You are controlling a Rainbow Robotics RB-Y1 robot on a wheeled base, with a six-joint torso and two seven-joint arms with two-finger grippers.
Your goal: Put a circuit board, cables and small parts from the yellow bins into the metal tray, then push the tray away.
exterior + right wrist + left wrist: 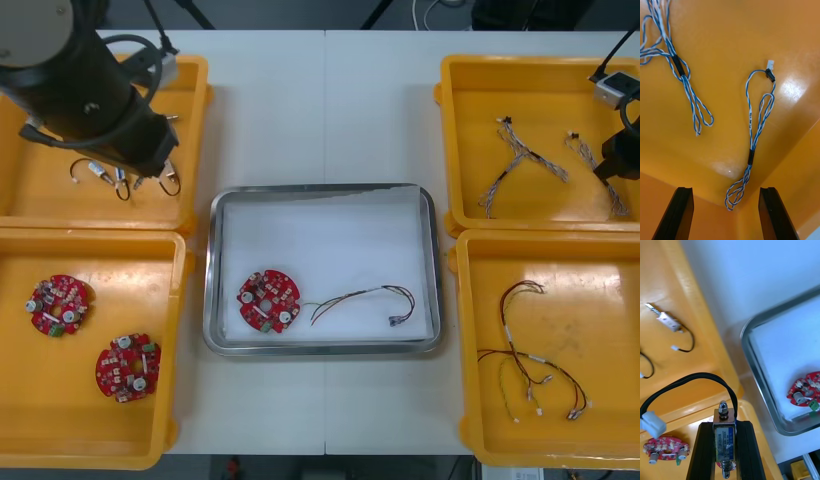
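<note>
The right pincer (726,191), fingers spread, hangs over a yellow bin (737,33) holding a twisted blue and white cable (750,156) and a second cable (677,65).

Bright and even, lit from overhead. Two pale glare patches on the yellow bin (733,48) floor beside the twisted blue and white cable (750,123). Faint grey shading inside the metal tray (212,270) walls. Glints on the small metal part (724,435) between the left fingers (705,453).

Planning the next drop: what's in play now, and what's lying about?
In play: left gripper, shut on a small metal part; right gripper, open over a twisted blue and white cable; metal tray holding a circuit board and a thin cable.
Lying about: two spare boards, near-left bin; loose cables, near-right bin.
</note>
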